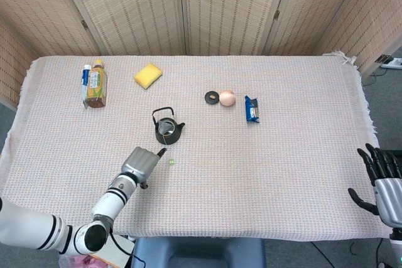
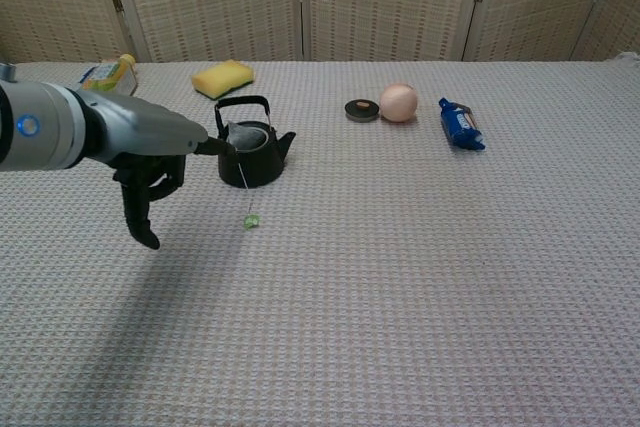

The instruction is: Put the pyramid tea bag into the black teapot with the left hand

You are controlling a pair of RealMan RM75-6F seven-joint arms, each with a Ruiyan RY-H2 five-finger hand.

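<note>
Tea bag (image 2: pixel 245 131) sits in the teapot (image 1: pixel 168 131), at 1 o'clock from the empty, loose-fingered left hand (image 1: pixel 141 164).

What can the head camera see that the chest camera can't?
Only the head view shows the right hand, open beside the table's right edge, and the toothpaste tube beside the tea bottle. Only the chest view shows the tea bag poking out of the black teapot from the side. Both show the left hand, sponge, egg and blue packet.
</note>
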